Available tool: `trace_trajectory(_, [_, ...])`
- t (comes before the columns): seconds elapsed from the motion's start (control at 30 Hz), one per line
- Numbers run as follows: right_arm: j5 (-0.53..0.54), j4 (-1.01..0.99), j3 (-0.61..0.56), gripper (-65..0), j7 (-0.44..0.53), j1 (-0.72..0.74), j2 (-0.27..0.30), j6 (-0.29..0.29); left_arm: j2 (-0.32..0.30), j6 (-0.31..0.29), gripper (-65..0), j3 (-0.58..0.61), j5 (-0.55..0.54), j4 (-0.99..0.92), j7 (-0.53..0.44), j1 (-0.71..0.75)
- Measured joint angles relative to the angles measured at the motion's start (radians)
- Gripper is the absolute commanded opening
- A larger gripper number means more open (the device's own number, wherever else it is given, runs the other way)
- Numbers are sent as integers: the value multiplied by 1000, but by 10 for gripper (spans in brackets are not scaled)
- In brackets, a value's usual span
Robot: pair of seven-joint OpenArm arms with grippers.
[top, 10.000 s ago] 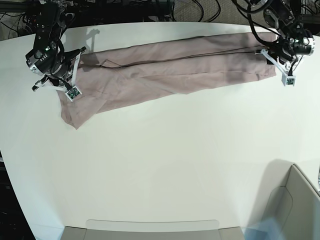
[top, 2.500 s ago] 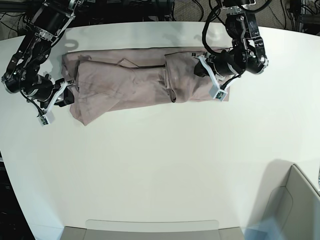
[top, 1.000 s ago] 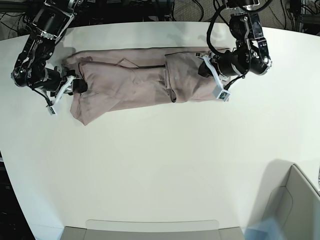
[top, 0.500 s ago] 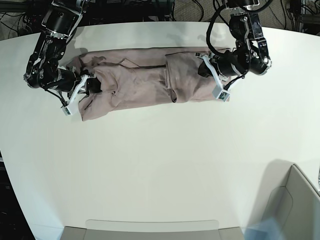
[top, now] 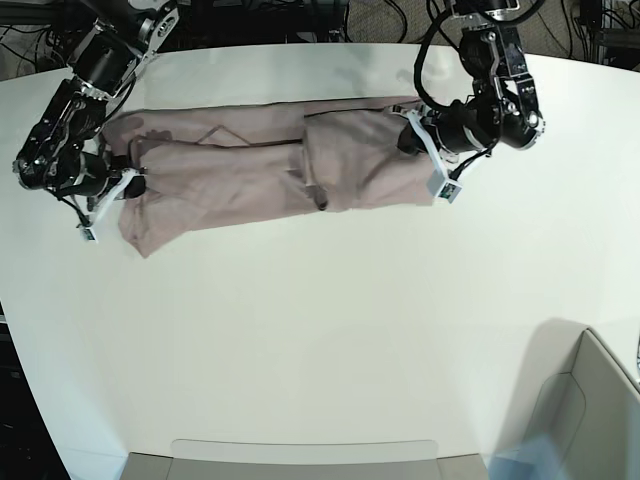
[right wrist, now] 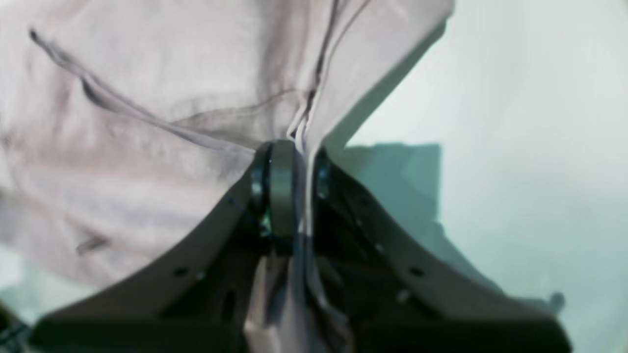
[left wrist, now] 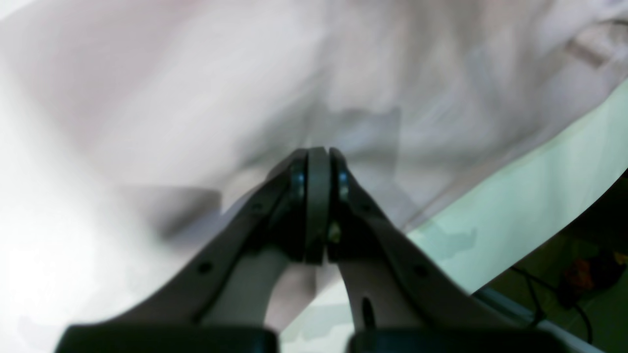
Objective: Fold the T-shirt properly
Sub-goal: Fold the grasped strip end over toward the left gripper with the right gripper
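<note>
base view: the t-shirt [top: 250, 160] lies as a long band along the bench's [top: 320, 330] far edge, one end folded inward; right claw [right wrist: 294, 162] pinches its cloth, left claw [left wrist: 318, 169] closed on a thin layer of it; crosswise folds remain

Robotics lab setting, two black robot arms [top: 480, 60] working over a bare white table [top: 330, 330], tangled black cables [top: 300, 20] trailing behind the far edge, grey bin [top: 585, 420] sitting near right
</note>
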Motion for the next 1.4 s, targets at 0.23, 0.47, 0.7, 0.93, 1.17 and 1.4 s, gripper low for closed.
trace_trajectory(0.23, [-58,1,4,-650,1,47,46,0,0,-1,-650,0,-172,98,-4,12])
trace_trajectory(0.47, [-106,135,-9,-650,-7,30,27,0,-43,3,-650,-130,-187,51,-5,16])
trace_trajectory(0.7, [-81,492,-233,-650,-1,-76,-113,0,-223,10,-650,-296,-173,-162,-1,24])
trace_trajectory(0.93, [-106,659,-410,-650,-13,-157,-212,-30,-251,8,-650,-328,-183,-182,-5,48])
trace_trajectory(1.17, [-104,678,-606,-650,-12,-175,-231,-234,-253,8,-650,-327,-183,-182,-6,64])
trace_trajectory(1.4, [-92,677,-775,-650,-12,-184,-246,-346,-253,8,-650,-325,-183,-182,-2,73])
